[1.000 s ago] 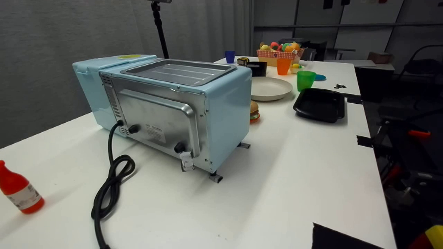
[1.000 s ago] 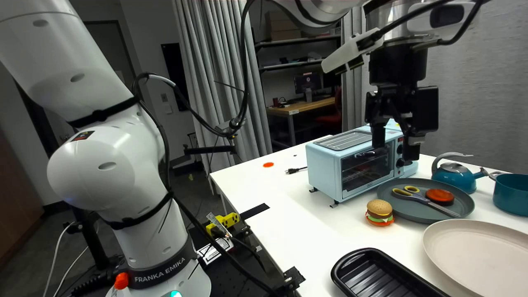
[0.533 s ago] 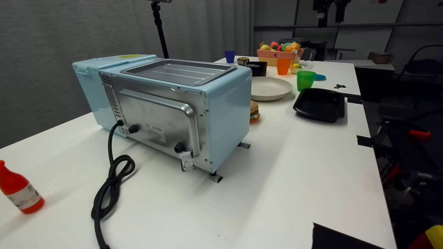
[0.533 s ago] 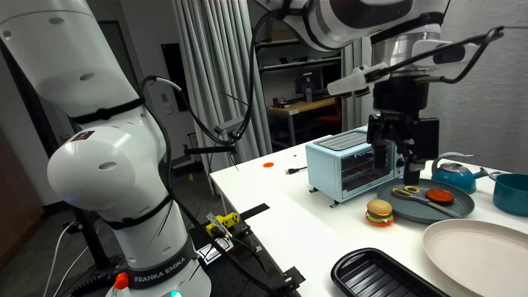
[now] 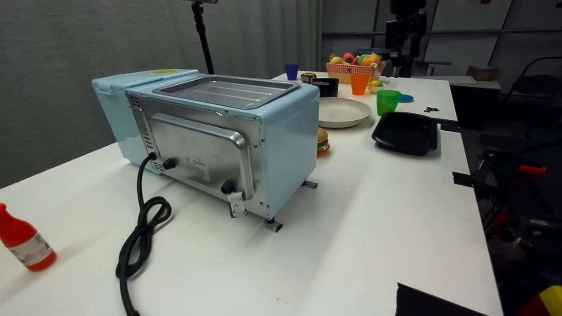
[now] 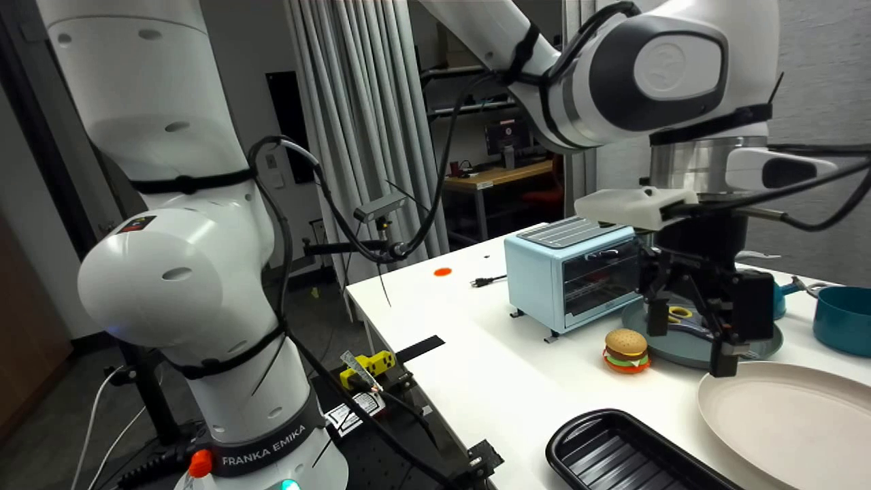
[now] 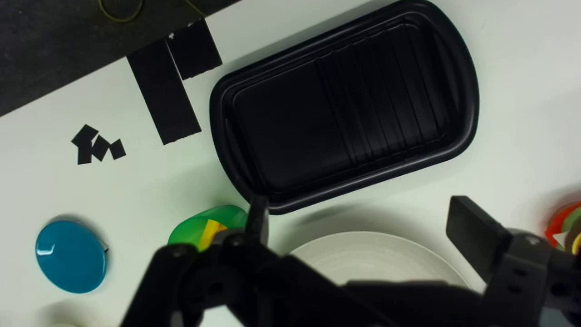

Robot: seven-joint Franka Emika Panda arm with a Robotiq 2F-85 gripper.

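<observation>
Now lower: tool (image 6: 691, 347) (jaws apart) nearer the beige plate (image 6: 796, 425).

"FRANKA EMIKA" in light capitals on dark band (image 6: 264, 446) around foot of robot arm (image 6: 180, 252). Rear label (image 5: 197, 169) of oven (image 5: 290, 145), paper label (image 5: 31, 250) of red bottle (image 5: 16, 231): print too small to read.

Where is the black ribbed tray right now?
In the wrist view, the black ribbed tray lies at upper center, with the beige plate below it in the picture, the green cup by its lower-left corner and black tape to its left.
</observation>
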